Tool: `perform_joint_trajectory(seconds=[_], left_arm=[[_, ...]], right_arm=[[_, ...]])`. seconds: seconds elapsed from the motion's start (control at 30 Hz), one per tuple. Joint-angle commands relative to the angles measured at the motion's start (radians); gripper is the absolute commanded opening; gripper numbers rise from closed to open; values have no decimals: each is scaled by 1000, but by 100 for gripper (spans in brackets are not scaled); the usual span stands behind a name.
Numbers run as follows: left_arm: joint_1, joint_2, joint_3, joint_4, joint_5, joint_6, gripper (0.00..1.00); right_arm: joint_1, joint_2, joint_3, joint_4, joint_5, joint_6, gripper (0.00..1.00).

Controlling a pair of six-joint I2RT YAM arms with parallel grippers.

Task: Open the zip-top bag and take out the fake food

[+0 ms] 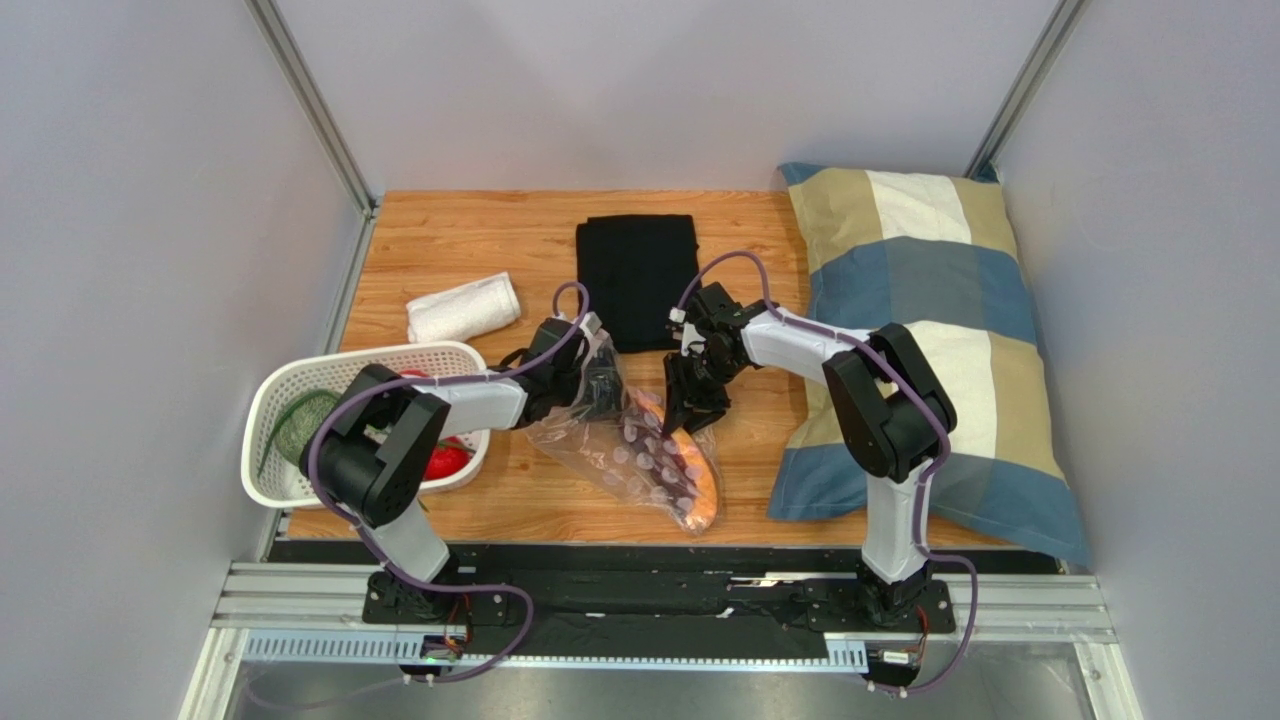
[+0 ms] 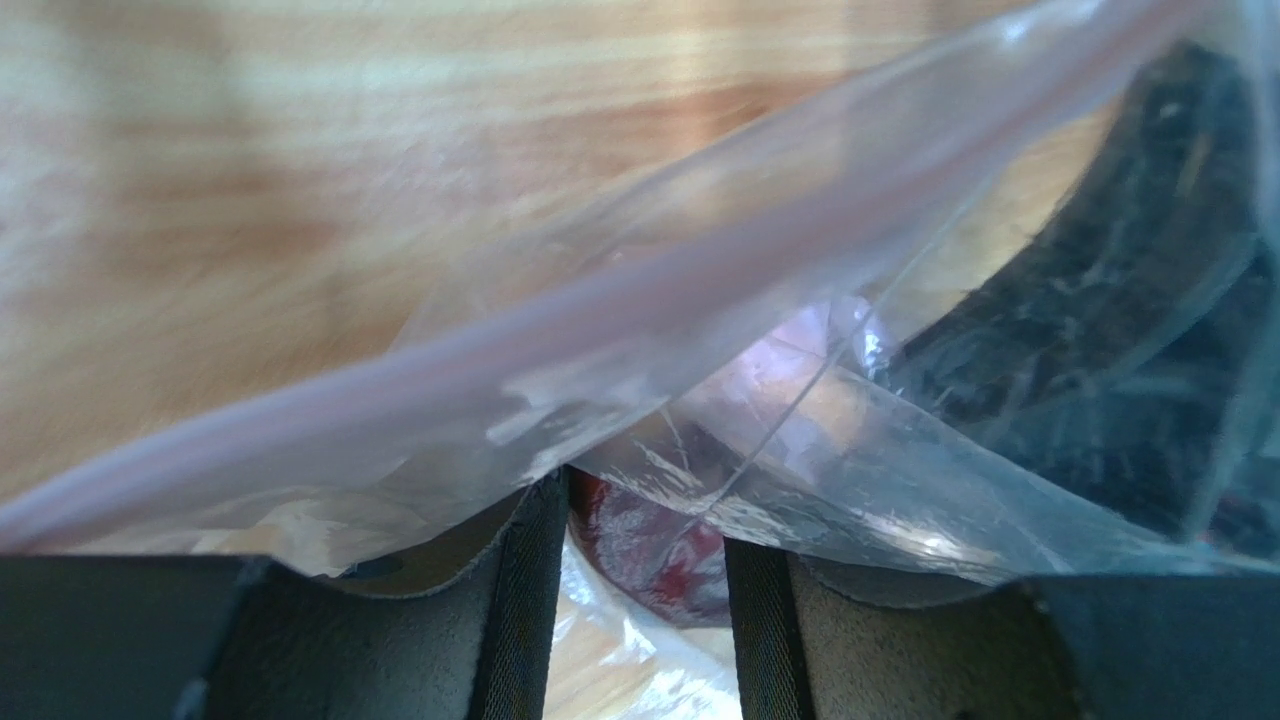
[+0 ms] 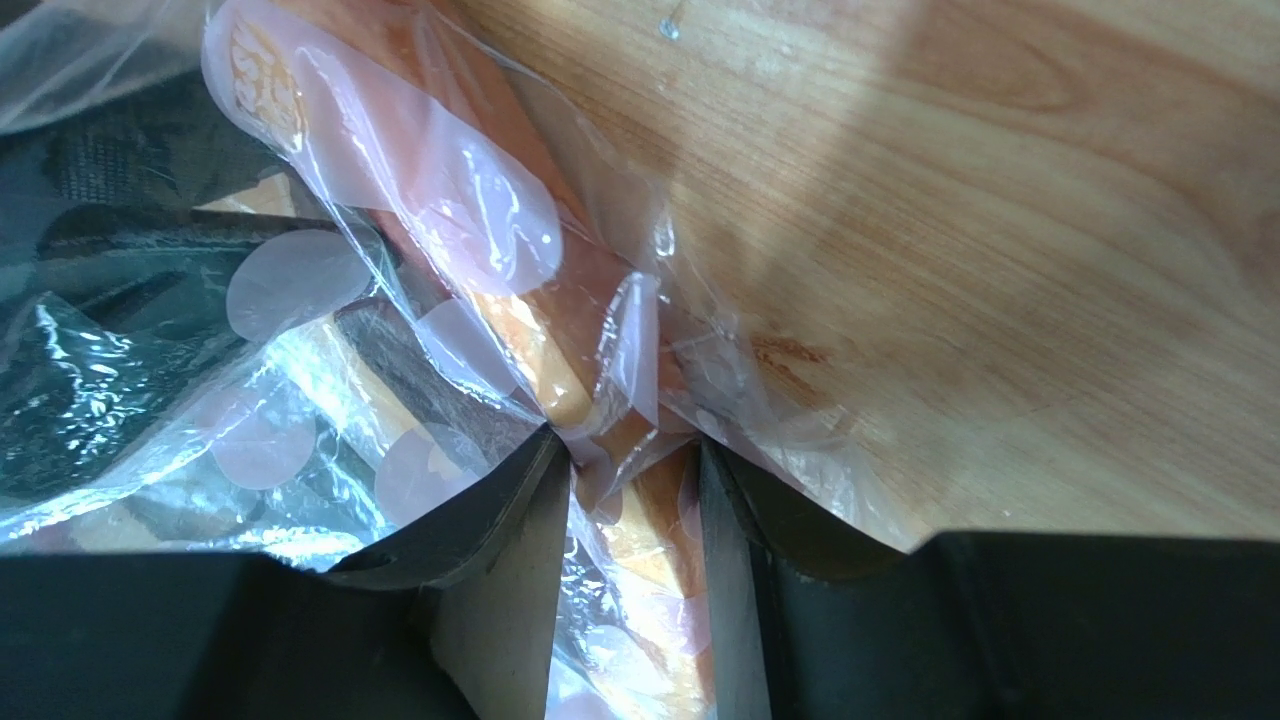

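Observation:
The zip-top bag [image 1: 624, 443], clear with pale pink dots, lies crumpled on the table between my grippers. An orange elongated piece [image 1: 699, 483] is inside it near the front. My left gripper [image 1: 583, 375] is in at the bag's upper left. Its pinkish zip strip [image 2: 601, 293] crosses over the fingers, and a dark red part of the bagged food shows between them under the plastic. My right gripper [image 1: 691, 402] has bunched bag plastic [image 3: 619, 450] between its fingers, with the orange piece [image 3: 661, 525] just behind. A red fruit [image 1: 445, 459] and a green bunch [image 1: 305, 417] lie in the basket.
The white perforated basket [image 1: 286, 398] stands at the left edge under my left arm. A rolled white towel [image 1: 461, 308] and a folded black cloth [image 1: 637, 278] lie behind the bag. A plaid pillow [image 1: 932, 330] fills the right side.

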Motion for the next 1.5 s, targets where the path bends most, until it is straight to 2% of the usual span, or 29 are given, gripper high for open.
perform_joint_trajectory(seconds=[0.0, 0.1, 0.17, 0.27, 0.3, 0.37, 0.43, 0.47, 0.6, 0.67, 0.7, 0.73, 0.77, 0.83, 0.97, 1.0, 1.1, 1.27, 1.37, 1.47], left_arm=[[-13, 39, -59, 224, 170, -71, 45], [-11, 47, -79, 308, 200, -102, 43], [-13, 68, -62, 322, 232, -100, 36], [-14, 130, -39, 371, 294, -120, 28], [-19, 136, -42, 382, 300, -135, 28], [-20, 168, -39, 396, 308, -146, 29], [-26, 191, -25, 381, 323, -149, 33], [-28, 206, -15, 358, 320, -143, 38], [-42, 234, 7, 266, 295, -90, 40], [-54, 260, 36, 232, 303, -66, 33], [-56, 263, 41, 211, 299, -50, 27], [-57, 262, 41, 210, 297, -45, 17], [-57, 251, 38, 212, 291, -40, 13], [-57, 234, 39, 187, 283, -17, 3], [-57, 168, 54, 148, 296, 15, 0], [-56, 150, 59, 110, 289, 41, 0], [-57, 52, 81, -7, 250, 90, 0], [-57, -106, 90, -69, 234, 102, 0], [-57, -128, 105, -70, 263, 92, 0], [-59, -154, 108, -110, 253, 93, 0]], right_arm=[[6, 41, 15, 50, 6, 11, 38], [6, 41, 4, 73, -13, 34, 37], [6, 41, -5, 96, -34, 50, 37], [6, 46, -28, 134, -77, 71, 26], [5, 47, -35, 156, -92, 74, 20], [6, 57, -34, 168, -100, 79, 15], [6, 75, -29, 173, -96, 76, 5], [5, 84, -26, 173, -94, 70, 1], [6, 109, -17, 167, -89, 70, 0], [6, 109, -11, 170, -97, 74, 0], [6, 106, -11, 171, -96, 77, 0], [6, 100, -8, 171, -93, 77, 0], [6, 87, -8, 168, -90, 79, 0], [3, 80, -3, 153, -82, 79, 2], [-9, 61, 27, 102, -62, 80, 11], [-11, 41, 30, 75, -54, 77, 23], [-24, -9, 27, 38, -24, 68, 40], [-43, -83, 23, 39, -66, 51, 47], [-43, -121, 12, 62, -89, 41, 58], [-49, -143, 6, 64, -68, 34, 60]])
